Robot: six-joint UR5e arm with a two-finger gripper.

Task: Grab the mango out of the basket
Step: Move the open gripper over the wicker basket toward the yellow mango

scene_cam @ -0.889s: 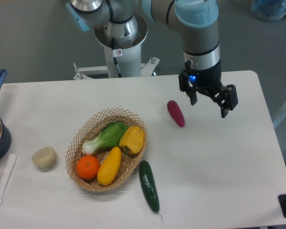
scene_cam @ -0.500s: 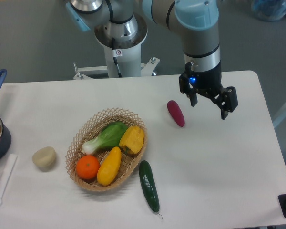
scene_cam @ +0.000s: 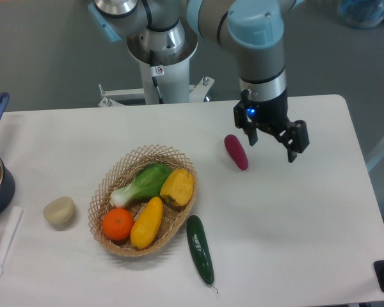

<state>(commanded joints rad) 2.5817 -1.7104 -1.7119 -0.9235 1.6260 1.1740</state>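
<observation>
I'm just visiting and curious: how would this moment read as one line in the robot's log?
phase: approach | tool: open, empty, above table right of basket | mango: in basket beside orange, untouched

mango: (scene_cam: 147, 222) smooth, elongated yellow fruit shading to orange-yellow
mango pose: lying on its side, long axis running from lower left to upper right
mango place: in the front right part of the basket, against the near rim, untouched
basket: (scene_cam: 112, 176) shallow oval of tan woven wicker with an open lattice rim
basket pose: upright, flat on the white surface (scene_cam: 294, 217)
basket place: left of the surface's middle
</observation>
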